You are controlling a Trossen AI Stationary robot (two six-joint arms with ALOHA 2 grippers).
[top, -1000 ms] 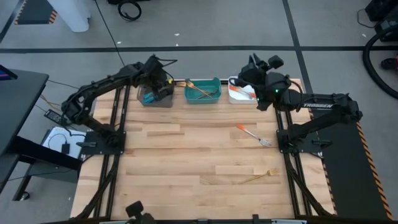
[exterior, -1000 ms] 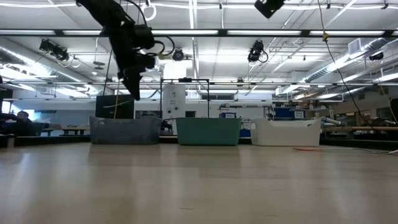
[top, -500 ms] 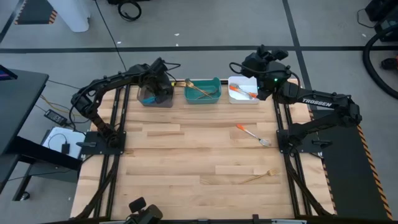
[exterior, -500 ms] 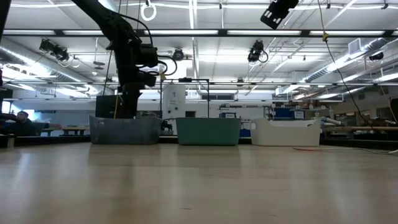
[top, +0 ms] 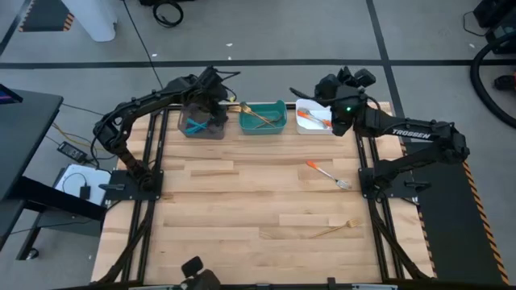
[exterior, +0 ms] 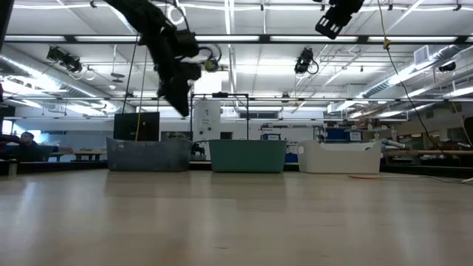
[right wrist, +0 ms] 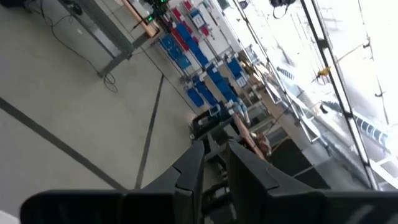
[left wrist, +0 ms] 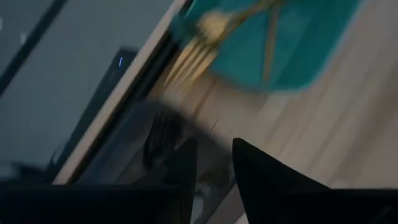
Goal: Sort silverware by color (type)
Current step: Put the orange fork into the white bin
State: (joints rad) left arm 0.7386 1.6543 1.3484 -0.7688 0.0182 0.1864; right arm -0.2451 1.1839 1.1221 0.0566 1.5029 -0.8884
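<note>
An orange-handled fork (top: 326,174) and a gold fork (top: 335,230) lie flat on the table's right half. Blue utensils (top: 193,126) lie in the grey bin (top: 211,133), gold ones (top: 262,117) in the teal bin (top: 242,122), orange ones (top: 313,121) in the white bin (top: 300,107). My left gripper (top: 218,98) hangs above the gap between the grey and teal bins, holding nothing, its fingers a narrow gap apart (left wrist: 214,165). My right gripper (top: 321,87) is raised over the white bin's far side, empty, fingers narrowly apart (right wrist: 214,162).
The three bins (exterior: 247,155) stand in a row along the table's far edge. The table's left half and middle are bare wood (top: 218,193). Both arms' bases sit at the table's left and right sides.
My left gripper dipped down to the grey bin, then rose and swung toward the teal bin. My right gripper shifted a little to the right and sank slightly. The forks on the table stayed where they were.
</note>
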